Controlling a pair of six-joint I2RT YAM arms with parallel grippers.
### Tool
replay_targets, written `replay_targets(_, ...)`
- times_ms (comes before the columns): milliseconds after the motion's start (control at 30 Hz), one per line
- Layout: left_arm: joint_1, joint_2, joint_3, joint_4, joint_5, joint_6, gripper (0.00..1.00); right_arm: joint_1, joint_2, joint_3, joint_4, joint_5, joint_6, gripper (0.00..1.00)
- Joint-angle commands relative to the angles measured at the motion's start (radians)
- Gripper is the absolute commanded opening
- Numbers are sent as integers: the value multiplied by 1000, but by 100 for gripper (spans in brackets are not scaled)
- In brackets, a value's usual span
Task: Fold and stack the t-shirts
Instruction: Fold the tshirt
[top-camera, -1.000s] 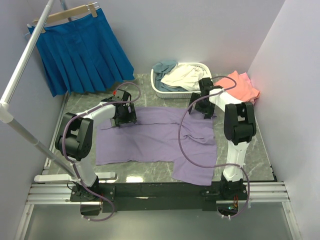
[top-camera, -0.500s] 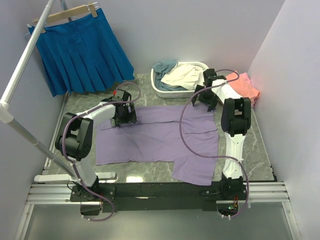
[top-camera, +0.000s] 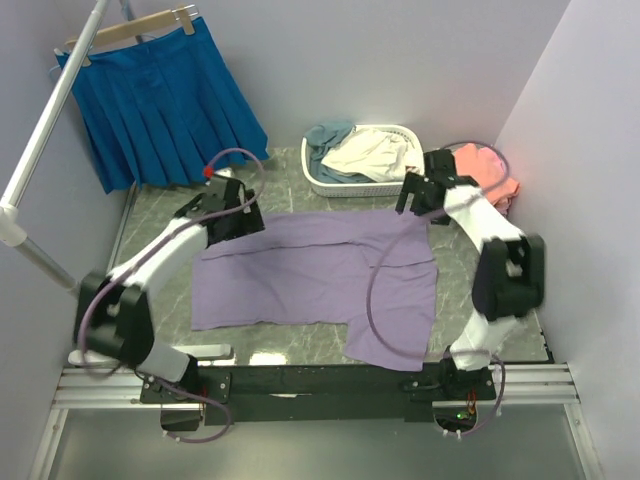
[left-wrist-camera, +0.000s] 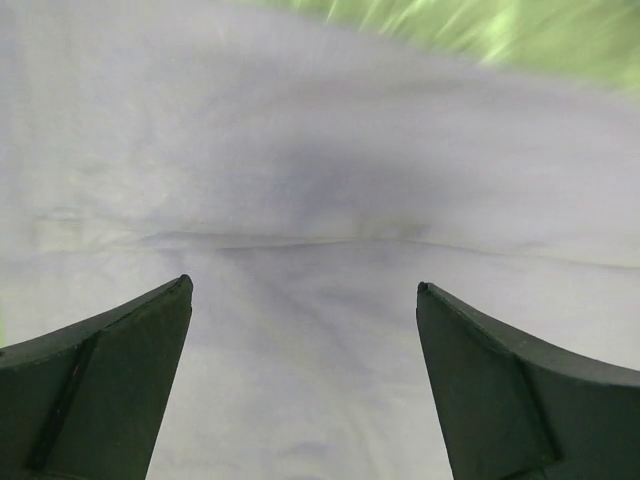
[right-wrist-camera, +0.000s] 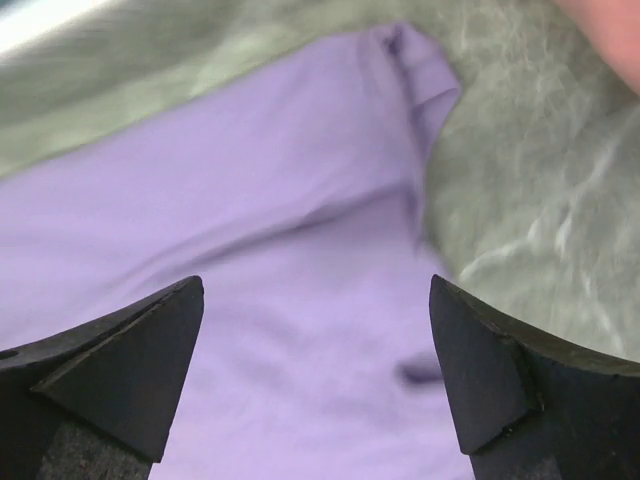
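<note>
A large lavender-purple t-shirt (top-camera: 310, 275) lies spread flat on the marble table. My left gripper (top-camera: 232, 222) hovers above its far left corner, open and empty; the left wrist view shows the cloth (left-wrist-camera: 320, 200) between the spread fingers (left-wrist-camera: 110, 370). My right gripper (top-camera: 418, 205) is above the shirt's far right corner, open and empty; the right wrist view shows the purple cloth (right-wrist-camera: 250, 250) and its sleeve corner below. Coral-pink t-shirts (top-camera: 490, 172) lie at the far right. Cream-white and grey-blue t-shirts (top-camera: 355, 152) fill the basket.
A white lattice basket (top-camera: 330, 186) stands at the back centre. A bright blue pleated skirt (top-camera: 165, 100) hangs on a wooden hanger at the back left, on a metal rail (top-camera: 45, 130). Walls close in left and right. Grey marble tabletop (top-camera: 160, 205) shows around the shirt.
Both arms have lifted and stretched out from their folded poses. The left gripper rose off the shirt's far left corner; the right gripper moved right and back. The shirt's far right edge shifted a little.
</note>
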Motion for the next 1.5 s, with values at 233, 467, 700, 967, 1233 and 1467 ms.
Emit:
replay_targets(233, -17, -410, -305, -105, -12, -276, 99, 155, -550, -500, 23, -222, 209, 100)
replay_targets(467, -98, -535, -423, -135, -35, -412, 99, 325, -916, -750, -69, -82, 450, 100)
replay_targets(700, -152, -587, -503, -168, -52, -494, 99, 468, -1049, -880, -138, -50, 607, 97)
replay_targets(967, -173, -529, -515, -151, -52, -499, 99, 669, -903, -831, -190, 67, 688, 96)
replay_targets(1233, -363, -483, -517, -177, -106, -571, 96, 888, -754, -782, -141, 72, 711, 98)
replay_targets(1467, -445, -400, -506, -212, -144, -622, 95, 974, -664, -744, -173, 119, 717, 94)
